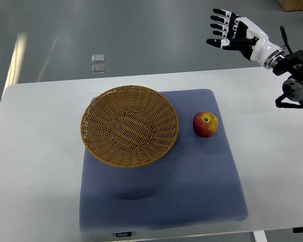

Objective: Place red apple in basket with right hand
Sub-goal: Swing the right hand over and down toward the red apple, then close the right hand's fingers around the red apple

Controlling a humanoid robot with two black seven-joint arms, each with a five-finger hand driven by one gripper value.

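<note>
Top view. The red apple [205, 124] sat stem-end up on the blue mat [192, 191], well below and to the left of your right hand [232, 34] and nowhere near its fingers. The wicker basket [93, 141] lay further left still, just beside the apple, its rim partly over the mat's left edge; it was empty. Your hand was raised beyond the far edge of the white table [35, 161], fingers spread and straight, holding nothing. The left arm did not show.

Likely faults, as judged from this layout: a round apple on a soft mat could roll if your fingertips touched one side first, and a push from the right would send it against the basket rim. A shallow grasp could let it slip during the lift. The basket's low, sloping wall could let the fruit roll out if you released it high.
</note>
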